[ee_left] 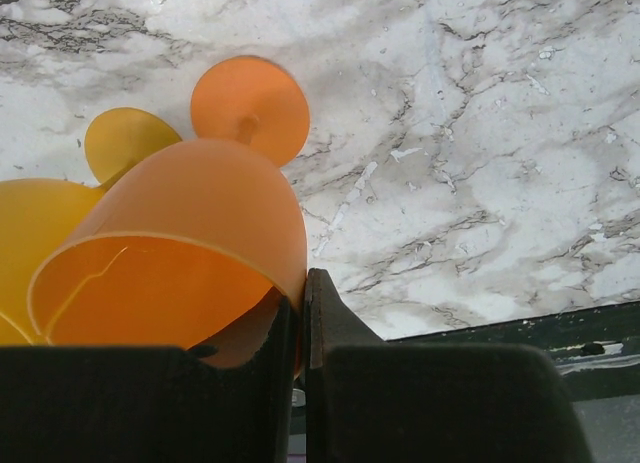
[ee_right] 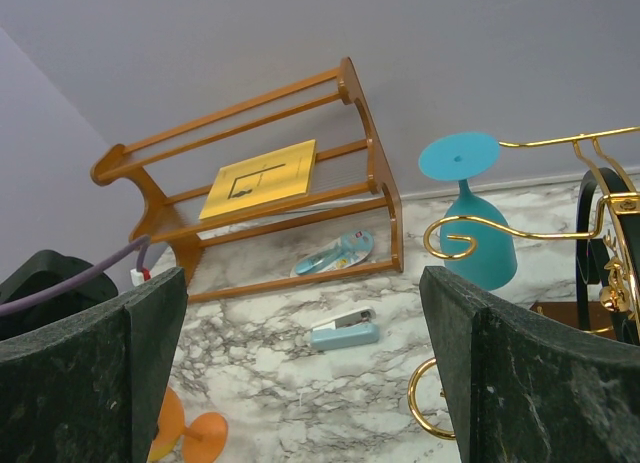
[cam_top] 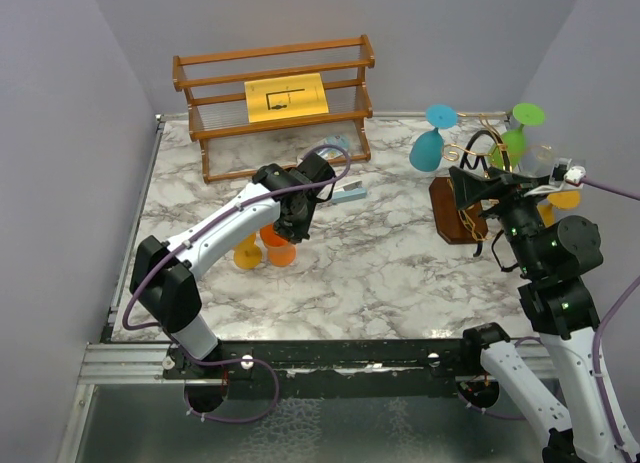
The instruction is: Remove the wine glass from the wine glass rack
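A white marble counter seen from above, with two robot arms mounted at its near edge. On the right side of the counter stands the wine glass rack, a small dark wooden block with curling gold and black wire arms. A teal wine glass hangs upside down from a gold arm on the rack's left, and a green wine glass hangs the same way on its far right. The right hand is just beside the near side of the rack, its two fingers spread wide and holding nothing; from its own camera the teal glass shows beyond the right finger. Left of centre, the left hand points down at the counter with its fingers almost together, pinching the rim of an orange wine glass. A yellow wine glass sits touching or just beside it on the left. At the far edge stands a slatted wooden shelf carrying a yellow sheet. A pale blue stapler lies near the shelf's right end.
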